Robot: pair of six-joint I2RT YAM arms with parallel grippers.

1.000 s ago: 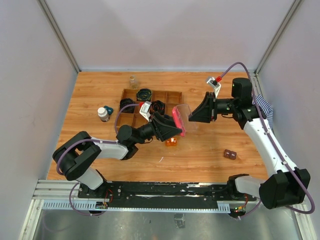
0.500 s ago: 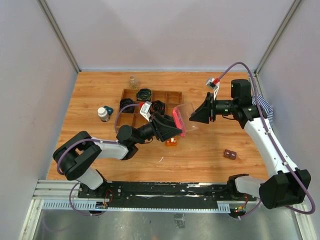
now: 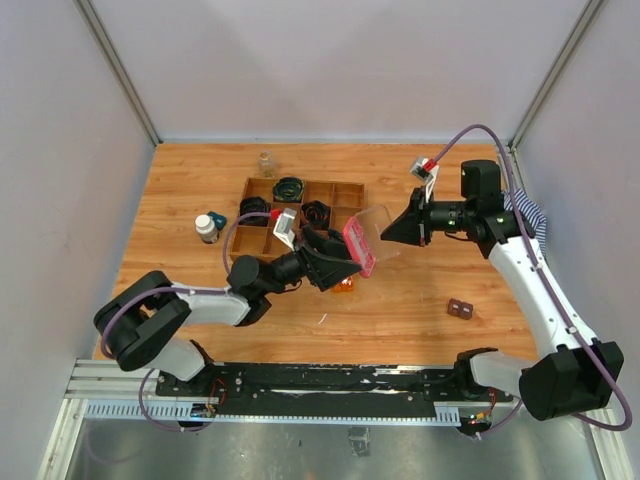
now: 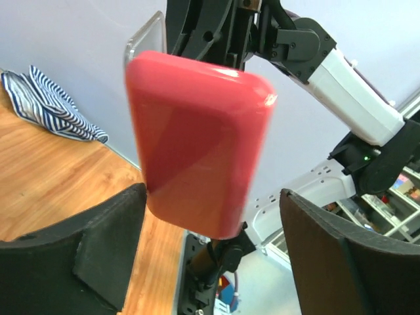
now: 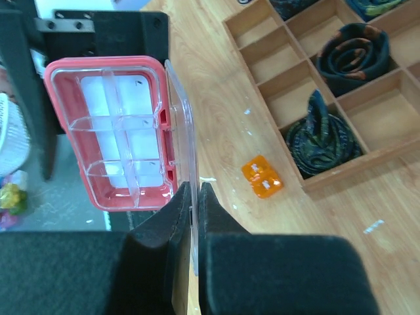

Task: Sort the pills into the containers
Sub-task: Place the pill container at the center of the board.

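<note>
The pink box [image 3: 358,245] hangs in the air over the table's middle, its clear lid [image 3: 378,230] swung open. My right gripper [image 3: 392,232] is shut on the lid's edge [image 5: 186,138]; the right wrist view shows the box's white compartments [image 5: 111,131]. My left gripper [image 3: 343,262] is open, with the box's pink back [image 4: 197,144] between its fingers and a gap on the right side. The clear vial [image 3: 266,162] stands at the back. The white bottle stands on the left. No pills show.
A wooden compartment tray [image 3: 305,183] with black coils lies behind the box. An orange block [image 3: 343,284] sits under the left gripper. A small brown object [image 3: 461,309] lies to the right, and a striped cloth [image 3: 528,215] at the right wall.
My left gripper's jaws have opened away from the pink box and that arm has drawn back a little. The right gripper has closed on the clear lid.
</note>
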